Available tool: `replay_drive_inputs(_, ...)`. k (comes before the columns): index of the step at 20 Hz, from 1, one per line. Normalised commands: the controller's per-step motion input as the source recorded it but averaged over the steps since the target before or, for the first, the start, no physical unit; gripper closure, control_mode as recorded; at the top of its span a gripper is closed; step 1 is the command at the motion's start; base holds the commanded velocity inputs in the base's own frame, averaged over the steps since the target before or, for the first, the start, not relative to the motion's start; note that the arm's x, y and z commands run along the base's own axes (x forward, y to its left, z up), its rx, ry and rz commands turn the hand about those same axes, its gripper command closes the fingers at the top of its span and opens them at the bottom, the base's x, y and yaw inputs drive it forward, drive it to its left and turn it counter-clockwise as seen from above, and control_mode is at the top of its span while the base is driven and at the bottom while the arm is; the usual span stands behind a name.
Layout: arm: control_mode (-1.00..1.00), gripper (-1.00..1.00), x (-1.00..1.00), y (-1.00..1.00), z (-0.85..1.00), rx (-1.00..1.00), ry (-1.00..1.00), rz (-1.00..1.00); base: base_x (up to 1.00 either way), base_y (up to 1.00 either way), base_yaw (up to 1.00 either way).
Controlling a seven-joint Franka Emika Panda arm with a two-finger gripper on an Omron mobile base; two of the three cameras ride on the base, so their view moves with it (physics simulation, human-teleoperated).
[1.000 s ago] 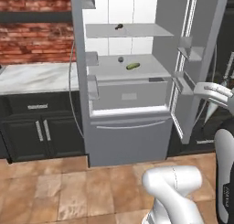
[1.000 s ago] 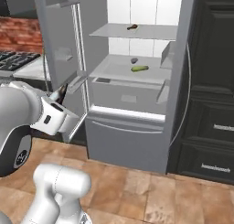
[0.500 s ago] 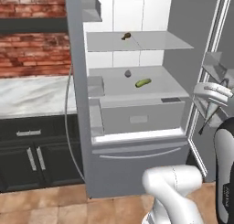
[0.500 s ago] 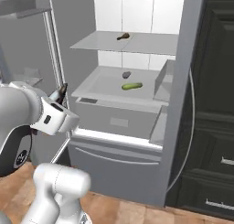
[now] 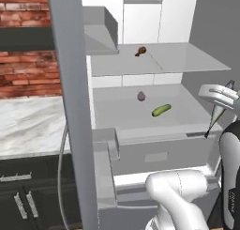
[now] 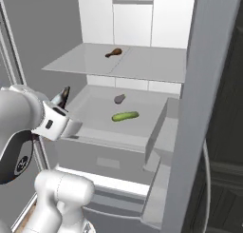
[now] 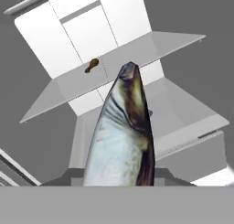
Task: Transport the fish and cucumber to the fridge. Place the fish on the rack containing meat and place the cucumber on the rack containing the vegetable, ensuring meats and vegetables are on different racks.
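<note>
The pincer [image 6: 58, 103] gripped the fish [image 7: 124, 136]; clipping the meat's rack [image 6: 142, 65] edge could have knocked it loose.

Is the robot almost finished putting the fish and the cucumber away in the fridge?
About halfway, it looks. Done: the cucumber already lies on the lower rack beside the little purple vegetable. In hand: the gripper is shut on the fish, held in front of the open fridge. Left: laying the fish on the upper rack, where the brown meat sits.
</note>
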Motion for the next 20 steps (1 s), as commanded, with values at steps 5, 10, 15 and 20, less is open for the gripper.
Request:
replay_drive_inputs(5,1.00,1.00,0.00,0.00,0.00,0.00,0.00,0.00,1.00,-0.15,0.00)
replay_drive_inputs(10,1.00,1.00,0.00,0.00,0.00,0.00,0.00,0.00,1.00,-0.26,0.00)
replay_drive_inputs(15,-1.00,1.00,0.26,-0.03,0.19,0.01,0.00,0.00,0.40,-0.09,0.00)
replay_drive_inputs(20,-1.00,1.00,0.00,0.00,0.80,0.01,0.08,0.00,0.00,0.00,0.00)
